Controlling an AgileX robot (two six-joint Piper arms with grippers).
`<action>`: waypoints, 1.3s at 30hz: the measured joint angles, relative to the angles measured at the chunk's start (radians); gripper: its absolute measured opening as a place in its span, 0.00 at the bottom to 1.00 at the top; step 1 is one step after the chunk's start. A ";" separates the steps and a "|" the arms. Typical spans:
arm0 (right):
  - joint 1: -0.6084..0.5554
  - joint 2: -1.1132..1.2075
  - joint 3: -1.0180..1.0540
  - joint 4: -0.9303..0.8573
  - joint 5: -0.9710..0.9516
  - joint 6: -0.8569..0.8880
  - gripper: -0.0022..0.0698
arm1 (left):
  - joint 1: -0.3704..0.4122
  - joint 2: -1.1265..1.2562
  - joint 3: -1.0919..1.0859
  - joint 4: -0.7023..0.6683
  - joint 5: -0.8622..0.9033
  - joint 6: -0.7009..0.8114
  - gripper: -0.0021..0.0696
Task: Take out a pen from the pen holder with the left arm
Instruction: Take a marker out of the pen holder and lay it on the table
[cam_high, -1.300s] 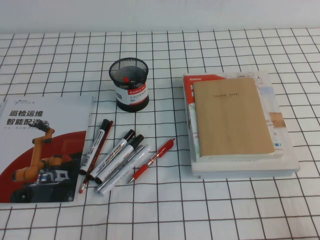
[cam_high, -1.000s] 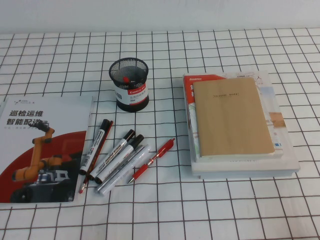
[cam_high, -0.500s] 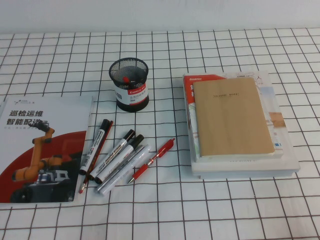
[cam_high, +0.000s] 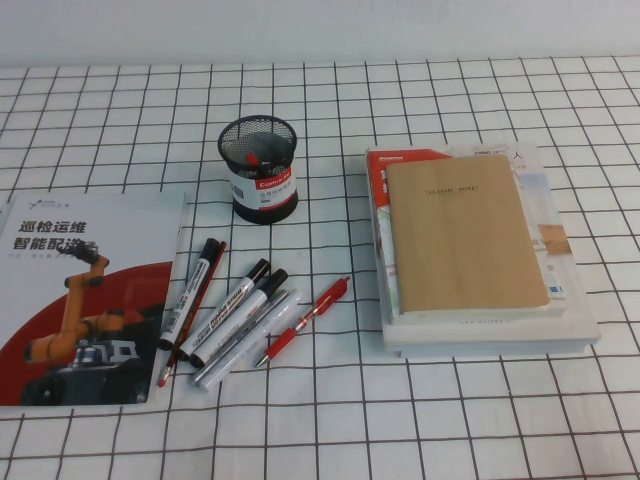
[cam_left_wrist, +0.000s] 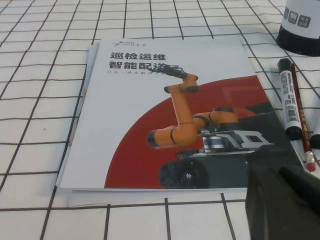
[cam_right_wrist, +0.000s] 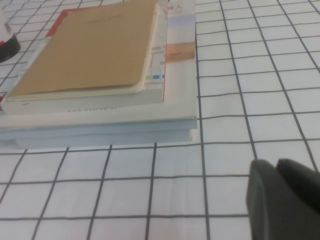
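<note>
The black mesh pen holder (cam_high: 259, 168) is standing upright on the gridded tablecloth (cam_high: 450, 420), at about 11 o'clock from the table's middle. Something red (cam_high: 263, 158) is showing inside its mouth, too small to name. At the holder's 6 o'clock, loose markers (cam_high: 226, 310) and a red pen (cam_high: 306, 320) are lying side by side. A robot brochure (cam_high: 80, 300) is lying at its 8 o'clock, and a stack of books (cam_high: 480, 250) topped by a tan notebook (cam_high: 465, 230) is sitting at its 4 o'clock. The left gripper (cam_left_wrist: 276, 175) is hanging clenched and empty in front of the brochure, short of its near edge. The right gripper (cam_right_wrist: 276, 167) is hanging over bare cloth near the books, its fingers pressed together, grasping nothing.
</note>
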 joint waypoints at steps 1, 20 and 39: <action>0.000 0.000 0.000 0.000 0.000 0.000 0.01 | 0.000 0.000 0.000 0.000 0.000 0.000 0.03; 0.000 0.000 0.000 0.000 0.000 0.000 0.01 | 0.000 0.000 0.000 0.003 -0.100 0.000 0.03; 0.000 0.000 0.000 0.000 0.000 0.000 0.01 | 0.000 0.000 0.002 -0.008 -0.481 -0.323 0.03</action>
